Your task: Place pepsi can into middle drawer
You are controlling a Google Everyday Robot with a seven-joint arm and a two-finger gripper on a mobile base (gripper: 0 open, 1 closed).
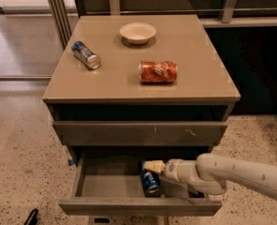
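The gripper (153,167) was down in the middle drawer (105,184), right at the pepsi can (150,181), covering its upper end. The arm (250,172) hid the drawer's right side and ran off the right edge. The can's print was too blurry to read, and a dark thing (31,216) at bottom left got cut off
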